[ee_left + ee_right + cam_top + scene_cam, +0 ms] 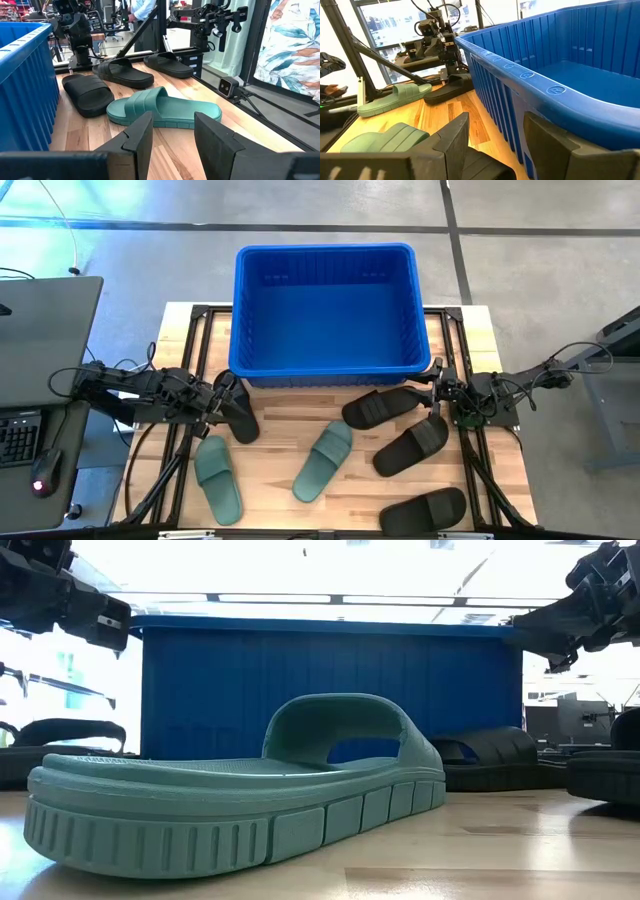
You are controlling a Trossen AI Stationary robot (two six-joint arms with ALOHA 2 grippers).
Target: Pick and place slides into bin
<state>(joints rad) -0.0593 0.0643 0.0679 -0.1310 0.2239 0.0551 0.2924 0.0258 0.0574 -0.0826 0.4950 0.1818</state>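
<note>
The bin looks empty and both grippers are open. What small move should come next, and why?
Probably the right gripper should lower onto the black slide just beside it. The bin holds nothing, all six slides lie on the table, and both grippers are open and empty; the left gripper sits by another black slide.

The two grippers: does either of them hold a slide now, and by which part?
Nothing is held. The left gripper and the right gripper are both open and empty.
</note>
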